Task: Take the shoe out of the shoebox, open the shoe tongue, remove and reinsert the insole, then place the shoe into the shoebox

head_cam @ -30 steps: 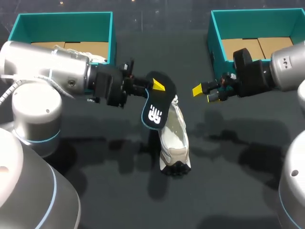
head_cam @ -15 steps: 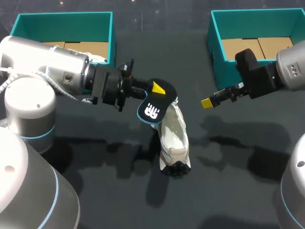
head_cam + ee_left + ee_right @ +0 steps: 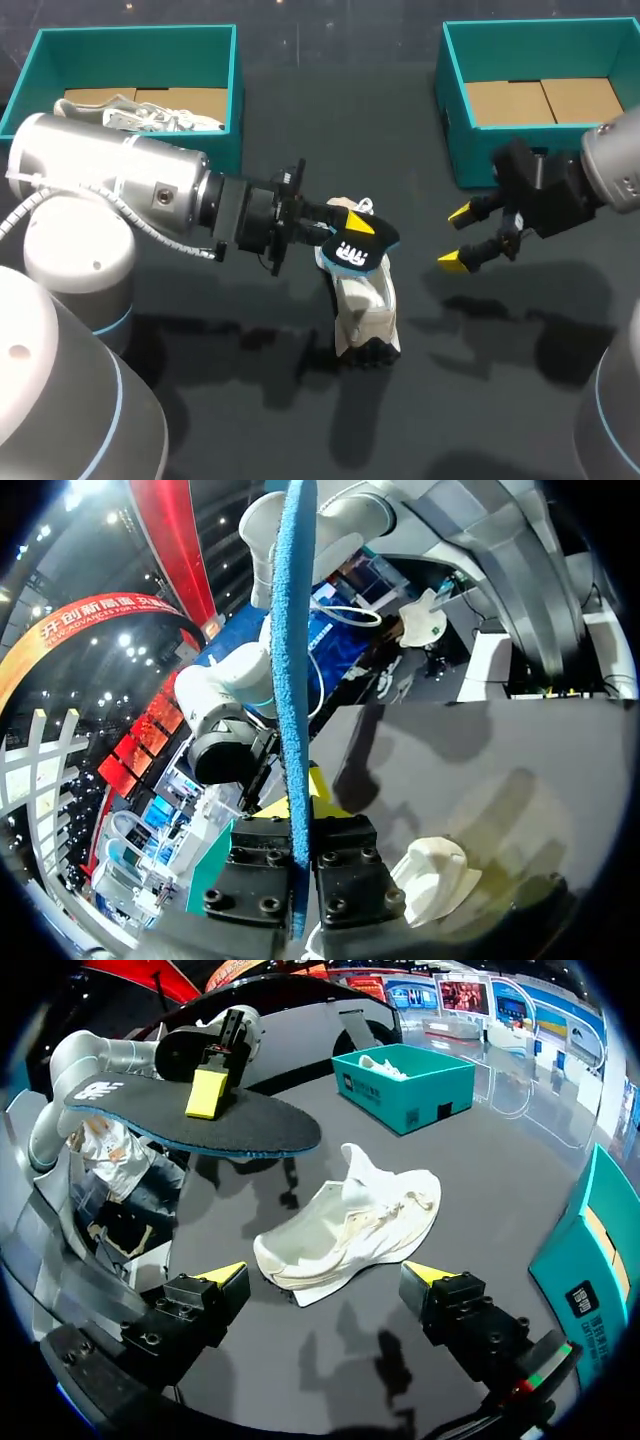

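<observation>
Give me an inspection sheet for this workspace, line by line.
Surface: dark table, with shadows on it.
Job's things: white shoe upright mid-table; insole out of it, held off the table; left box holds another shoe; right box shows only its cardboard floor.
Clutter: nothing seen.
Tools: left tool shut on insole; right tool open, beside the shoe, touching nothing.
Cables: white hose along the left arm.
Surroundings: nothing seen over the table.
</observation>
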Controlling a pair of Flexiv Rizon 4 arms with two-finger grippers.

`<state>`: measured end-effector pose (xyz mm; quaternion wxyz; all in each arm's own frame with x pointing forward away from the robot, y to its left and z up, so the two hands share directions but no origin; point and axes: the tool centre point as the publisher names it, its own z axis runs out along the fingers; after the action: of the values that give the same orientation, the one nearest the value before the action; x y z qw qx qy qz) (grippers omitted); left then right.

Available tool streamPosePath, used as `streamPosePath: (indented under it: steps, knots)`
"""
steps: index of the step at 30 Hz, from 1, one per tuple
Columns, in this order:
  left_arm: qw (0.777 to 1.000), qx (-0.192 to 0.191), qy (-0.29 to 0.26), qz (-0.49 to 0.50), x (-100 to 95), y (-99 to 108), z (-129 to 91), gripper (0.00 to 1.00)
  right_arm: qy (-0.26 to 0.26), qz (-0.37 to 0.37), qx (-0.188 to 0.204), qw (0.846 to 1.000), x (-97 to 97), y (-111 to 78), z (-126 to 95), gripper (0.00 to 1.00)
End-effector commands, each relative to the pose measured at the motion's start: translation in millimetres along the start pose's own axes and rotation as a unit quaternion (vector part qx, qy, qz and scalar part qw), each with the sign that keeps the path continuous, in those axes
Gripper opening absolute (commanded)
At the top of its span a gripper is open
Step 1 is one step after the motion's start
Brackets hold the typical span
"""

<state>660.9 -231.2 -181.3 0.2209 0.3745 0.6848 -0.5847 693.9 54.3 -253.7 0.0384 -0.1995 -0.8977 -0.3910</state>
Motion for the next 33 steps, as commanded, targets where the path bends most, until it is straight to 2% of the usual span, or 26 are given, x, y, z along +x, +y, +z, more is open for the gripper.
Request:
streamPosePath:
  steps: [1, 3, 5, 10, 14, 16, 27, 30, 33]
  knots:
    - [1.000, -0.004, 0.001, 0.000, 0.6, -3, -1, 0.00, 0.001, 0.000, -0.001, 1.000, 0.7, -2.8, -3, 1.00]
    - [1.000, -0.004, 0.001, 0.000, 0.6, -3, -1, 0.00, 0.001, 0.000, -0.001, 1.000, 0.7, -2.8, -3, 1.00]
    - [1.000, 0.000, 0.003, -0.018, 6.9, -5, 9, 0.00, 0.001, 0.000, -0.001, 1.000, 0.7, -2.8, -3, 1.00]
    - [0.997, -0.004, 0.001, -0.072, 24.0, -7, 20, 0.00, 0.013, -0.091, 0.021, 0.996, 10.4, -21.0, 16, 1.00]
    - [0.994, 0.001, -0.014, -0.108, 28.4, -10, 23, 0.00, 0.012, -0.123, 0.035, 0.992, 8.0, -32.0, 25, 1.00]
    - [0.994, 0.002, -0.013, -0.108, 29.7, -11, 25, 0.00, 0.024, -0.129, 0.068, 0.989, 7.8, -37.6, 35, 1.00]
    - [0.994, -0.003, -0.016, -0.109, 31.7, -9, 28, 0.00, 0.024, -0.129, 0.068, 0.989, 7.8, -37.6, 35, 1.00]
    - [0.991, -0.010, -0.029, -0.129, 37.6, -1, 35, 0.00, 0.043, -0.179, 0.065, 0.981, 5.1, -36.6, 50, 1.00]
    - [0.990, -0.018, -0.039, -0.134, 40.1, 2, 36, 0.00, 0.042, -0.160, 0.089, 0.982, -1.1, -37.1, 60, 1.00]
